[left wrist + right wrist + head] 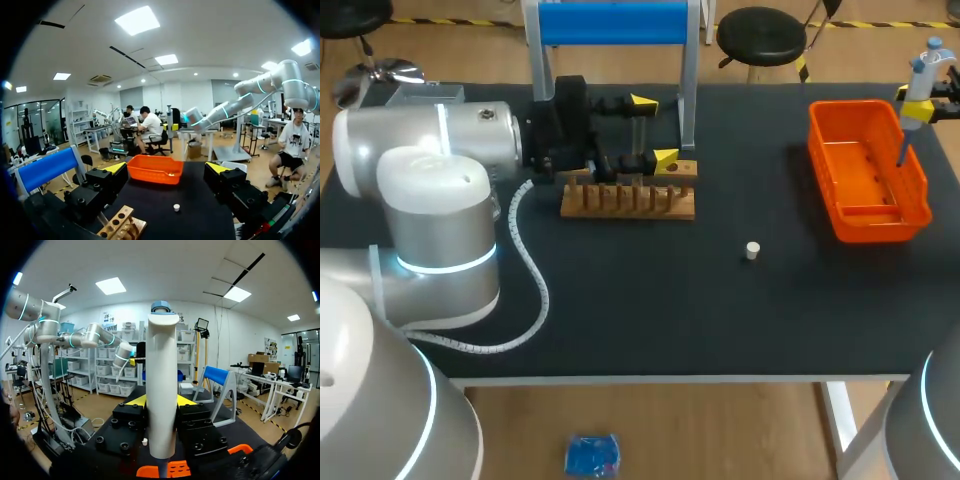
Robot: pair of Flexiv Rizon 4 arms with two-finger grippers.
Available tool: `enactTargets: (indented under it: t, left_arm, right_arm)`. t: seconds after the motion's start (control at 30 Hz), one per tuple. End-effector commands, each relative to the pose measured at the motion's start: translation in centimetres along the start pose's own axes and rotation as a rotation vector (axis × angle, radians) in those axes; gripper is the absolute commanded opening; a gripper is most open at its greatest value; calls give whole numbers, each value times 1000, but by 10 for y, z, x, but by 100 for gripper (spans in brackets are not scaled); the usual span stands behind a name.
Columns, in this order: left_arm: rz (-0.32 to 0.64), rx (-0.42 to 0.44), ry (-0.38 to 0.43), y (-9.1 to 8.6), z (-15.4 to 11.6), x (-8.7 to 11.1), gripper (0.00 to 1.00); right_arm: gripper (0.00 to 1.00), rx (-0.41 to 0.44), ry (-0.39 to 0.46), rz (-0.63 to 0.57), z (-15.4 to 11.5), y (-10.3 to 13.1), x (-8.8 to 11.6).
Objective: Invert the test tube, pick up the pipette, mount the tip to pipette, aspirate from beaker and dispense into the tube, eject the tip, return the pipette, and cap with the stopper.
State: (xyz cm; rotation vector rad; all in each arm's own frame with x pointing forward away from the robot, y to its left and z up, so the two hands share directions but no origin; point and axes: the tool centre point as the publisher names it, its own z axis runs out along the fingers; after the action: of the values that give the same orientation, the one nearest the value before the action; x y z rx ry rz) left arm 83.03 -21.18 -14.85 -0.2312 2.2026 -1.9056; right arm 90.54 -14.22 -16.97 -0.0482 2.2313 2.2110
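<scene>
My right gripper point(932, 98) is at the table's far right, shut on the white pipette point(920, 80) with a blue top. The pipette's thin lower end hangs over the orange bin point(868, 205). In the right wrist view the pipette point(162, 390) stands upright between the yellow tips of my right gripper point(161, 402), above the orange bin point(172, 470). My left gripper point(653, 130) is open just behind the wooden tube rack point(628, 200), and in the left wrist view my left gripper point(167, 170) has nothing between its fingers. A small white stopper point(752, 250) lies on the mat. I cannot make out a test tube.
A blue-topped stand point(610, 25) rises at the back behind the rack. From the left wrist, the orange bin point(155, 170) and the stopper point(176, 207) lie ahead and the rack point(122, 227) just below. The black mat's point(650, 300) front half is bare apart from the stopper, my left arm and a coiled cable point(530, 270).
</scene>
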Motion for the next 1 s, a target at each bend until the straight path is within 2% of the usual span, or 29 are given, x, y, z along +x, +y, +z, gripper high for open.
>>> enactTargets:
  t: [0.03, 0.1, 0.2, 0.37, 0.67, 0.87, 1.0]
  left_arm:
    - [1, 2, -1, 1, -1, 0, 100]
    - [1, 2, -1, 1, -1, 0, 100]
    - [1, 2, -1, 1, -1, 0, 100]
    - [1, 2, -1, 1, -1, 0, 100]
    - [1, 2, -1, 1, -1, 0, 100]
    - [1, 2, -1, 1, -1, 0, 100]
    - [1, 2, -1, 1, -1, 0, 100]
  right_arm:
    - [0, 4, 0, 0, 0, 1, 0]
    - [0, 4, 0, 0, 0, 1, 0]
    - [0, -4, -27, -15, -8, 11, 11]
    - [0, -103, -33, -16, 1, 32, 33]
    - [0, -223, 70, 8, 50, 49, 62]
    - [0, -231, 142, 10, 90, 48, 75]
    - [0, -201, 173, -16, 112, 45, 84]
